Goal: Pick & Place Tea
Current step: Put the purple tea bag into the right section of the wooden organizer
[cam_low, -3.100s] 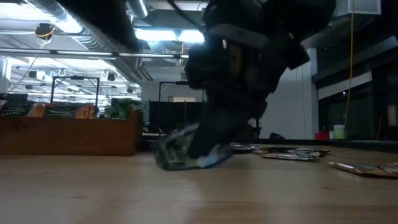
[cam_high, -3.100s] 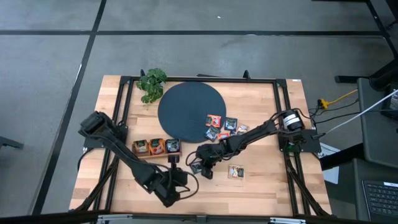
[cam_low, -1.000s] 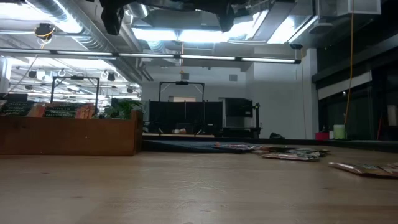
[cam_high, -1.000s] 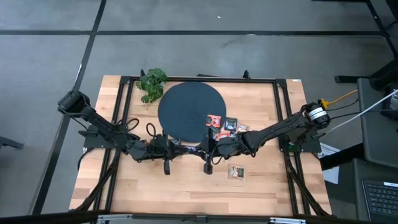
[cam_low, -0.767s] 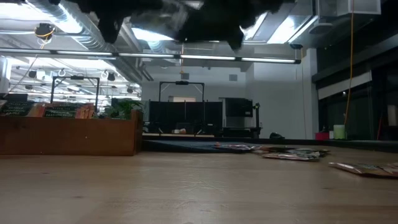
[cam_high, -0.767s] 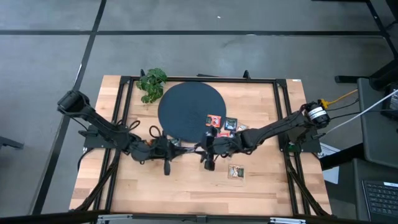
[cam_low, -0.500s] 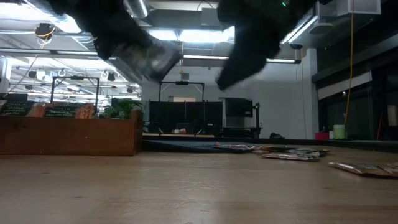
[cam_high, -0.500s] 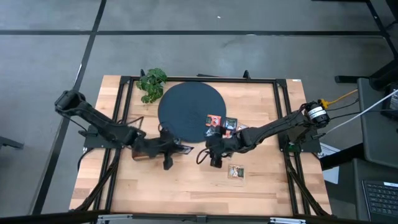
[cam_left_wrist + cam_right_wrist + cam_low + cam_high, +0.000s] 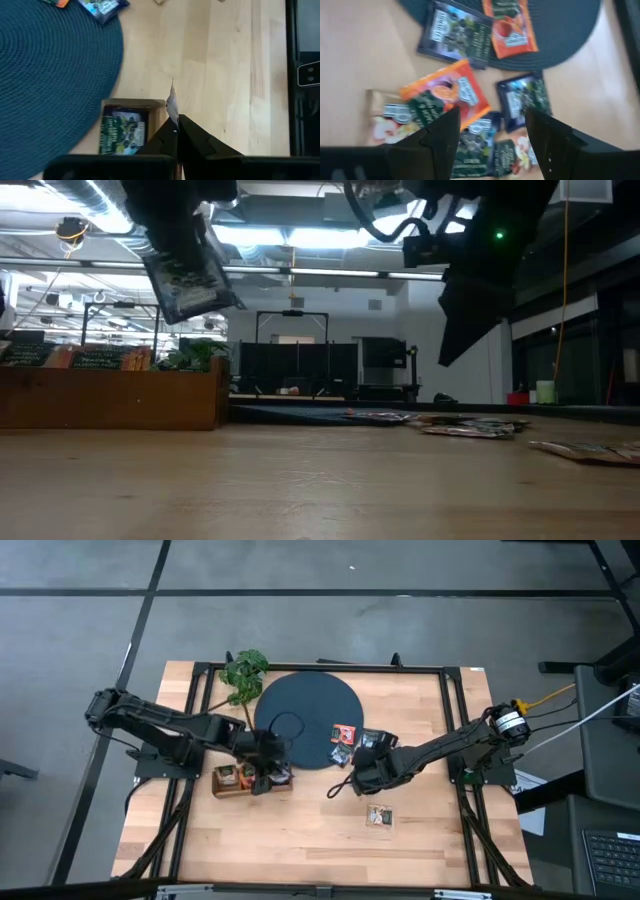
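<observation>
Dark sachet (image 9: 187, 278) now in left gripper (image 9: 175, 131), carried over tray (image 9: 222, 787).

A round mat of dark blue woven fibre (image 9: 307, 720) lies on the pale blond wooden tabletop (image 9: 300, 835). The small flat tea sachets (image 9: 465, 107) are orange with dark green panels, navy with light labels, and one perhaps cream. The leafy plant (image 9: 243, 675) is green.
</observation>
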Robot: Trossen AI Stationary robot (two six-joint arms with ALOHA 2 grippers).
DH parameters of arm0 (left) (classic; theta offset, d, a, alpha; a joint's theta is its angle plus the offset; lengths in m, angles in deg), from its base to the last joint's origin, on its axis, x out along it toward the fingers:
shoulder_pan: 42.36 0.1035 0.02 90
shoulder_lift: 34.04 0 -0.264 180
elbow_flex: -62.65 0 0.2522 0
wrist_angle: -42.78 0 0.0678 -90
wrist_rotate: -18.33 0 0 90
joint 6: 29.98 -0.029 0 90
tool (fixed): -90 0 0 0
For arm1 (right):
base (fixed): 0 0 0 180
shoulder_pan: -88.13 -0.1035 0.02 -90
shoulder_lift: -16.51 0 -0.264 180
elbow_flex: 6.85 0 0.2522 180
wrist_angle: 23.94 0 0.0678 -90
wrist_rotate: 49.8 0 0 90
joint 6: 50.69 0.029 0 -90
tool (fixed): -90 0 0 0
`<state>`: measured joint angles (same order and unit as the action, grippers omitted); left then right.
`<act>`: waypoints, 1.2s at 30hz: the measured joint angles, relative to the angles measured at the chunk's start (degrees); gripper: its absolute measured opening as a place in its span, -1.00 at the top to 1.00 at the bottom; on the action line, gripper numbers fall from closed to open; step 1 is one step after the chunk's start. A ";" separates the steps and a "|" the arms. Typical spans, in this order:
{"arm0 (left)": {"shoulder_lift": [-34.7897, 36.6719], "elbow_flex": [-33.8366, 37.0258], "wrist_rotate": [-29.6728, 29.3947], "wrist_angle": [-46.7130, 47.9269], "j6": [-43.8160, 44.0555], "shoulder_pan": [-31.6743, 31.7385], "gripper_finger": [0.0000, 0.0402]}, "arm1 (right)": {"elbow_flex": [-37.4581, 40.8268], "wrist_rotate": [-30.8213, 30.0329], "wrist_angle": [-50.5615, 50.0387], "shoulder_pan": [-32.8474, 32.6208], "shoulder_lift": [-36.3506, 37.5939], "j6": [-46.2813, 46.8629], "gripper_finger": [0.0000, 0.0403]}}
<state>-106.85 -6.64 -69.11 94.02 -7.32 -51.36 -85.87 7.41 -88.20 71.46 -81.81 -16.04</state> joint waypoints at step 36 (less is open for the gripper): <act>-18.78 -9.46 -1.62 12.72 -20.94 4.03 0.98 | 0.02 -2.69 -1.32 0.02 -0.02 2.95 -0.12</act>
<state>-125.63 -16.09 -70.73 106.74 -28.26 -47.33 -85.84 4.72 -89.52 71.48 -81.83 -13.09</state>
